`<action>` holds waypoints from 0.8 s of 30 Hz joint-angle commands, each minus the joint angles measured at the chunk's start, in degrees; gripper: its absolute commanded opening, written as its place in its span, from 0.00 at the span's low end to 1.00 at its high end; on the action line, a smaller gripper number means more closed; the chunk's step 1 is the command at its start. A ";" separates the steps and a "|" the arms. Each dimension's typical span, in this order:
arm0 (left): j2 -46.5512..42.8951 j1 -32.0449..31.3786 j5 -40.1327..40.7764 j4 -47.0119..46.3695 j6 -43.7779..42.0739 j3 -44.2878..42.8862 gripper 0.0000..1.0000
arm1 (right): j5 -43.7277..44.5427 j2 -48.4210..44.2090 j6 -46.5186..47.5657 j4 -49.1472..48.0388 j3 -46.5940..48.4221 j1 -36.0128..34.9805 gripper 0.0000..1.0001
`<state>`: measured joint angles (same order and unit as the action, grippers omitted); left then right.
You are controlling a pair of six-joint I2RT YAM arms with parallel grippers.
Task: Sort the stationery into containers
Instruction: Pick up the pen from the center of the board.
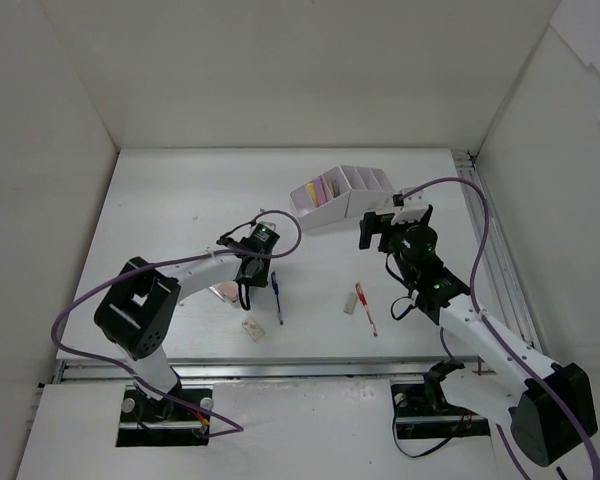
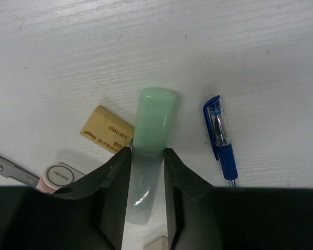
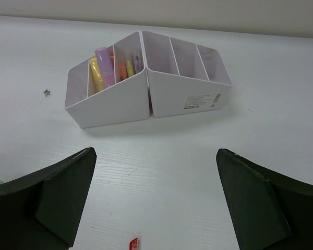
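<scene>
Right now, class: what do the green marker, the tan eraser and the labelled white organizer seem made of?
Green marker: plastic, probably; matte cap, frosted translucent barrel.
Tan eraser: likely rubber; dull, printed.
Labelled white organizer: seemingly plastic; smooth thin walls.

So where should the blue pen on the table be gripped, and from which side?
Likely the blue pen at mid-barrel, from straight above, closing across its width: it lies flat on the table, with a gap to the green marker beside it.

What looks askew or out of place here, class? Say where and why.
The marker-filled organizer sits at an angle to the white organizer beside it, not in line. A tiny dark speck, perhaps a screw, lies nearby.
</scene>
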<state>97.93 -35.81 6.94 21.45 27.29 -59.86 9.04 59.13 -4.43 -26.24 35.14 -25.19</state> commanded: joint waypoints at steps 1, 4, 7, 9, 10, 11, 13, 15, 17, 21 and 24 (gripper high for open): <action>1.30 -0.57 3.43 0.25 1.28 -2.63 0.22 | 3.62 -2.97 0.47 -2.59 1.25 0.05 0.98; 0.69 -0.57 4.31 0.61 0.58 -4.12 0.11 | 4.84 -3.85 0.82 -2.68 0.73 0.05 0.98; 0.51 -0.57 4.31 0.61 -0.83 -5.96 0.10 | 5.99 -4.99 1.00 -2.50 0.38 -0.03 0.98; 0.86 -0.57 4.05 1.31 -1.09 -6.85 0.03 | 6.34 -5.69 1.35 -2.50 0.11 -0.04 0.98; 0.77 -0.57 3.87 1.14 -1.18 -7.20 0.02 | 6.60 -6.39 1.52 -2.50 -0.06 -0.03 0.98; 0.42 -0.57 3.70 0.79 -1.27 -7.21 0.00 | 6.87 -6.66 1.44 -2.50 -0.24 -0.03 0.98; -0.11 -0.57 3.08 0.61 -1.80 -8.17 0.00 | 6.96 -7.62 1.61 -2.41 -0.59 0.05 0.98; -0.90 -0.57 2.64 0.43 -2.41 -8.78 0.00 | 6.96 -8.07 1.53 -2.41 -0.77 -0.03 0.98; -1.68 -0.57 2.55 -0.44 -2.94 -9.66 0.00 | 7.22 -7.90 1.96 -2.59 -0.95 0.14 0.98; -2.39 -0.57 5.36 -2.99 -4.96 -13.17 0.00 | 7.66 -7.54 1.88 -2.68 -0.86 -0.03 0.98; -2.31 0.03 6.07 -6.23 -6.98 -18.44 0.00 | 10.19 -8.50 1.70 -3.29 -1.12 -0.03 0.98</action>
<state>99.83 -36.16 10.63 21.61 23.14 -71.90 15.18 51.88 -2.98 -25.19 34.11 -25.19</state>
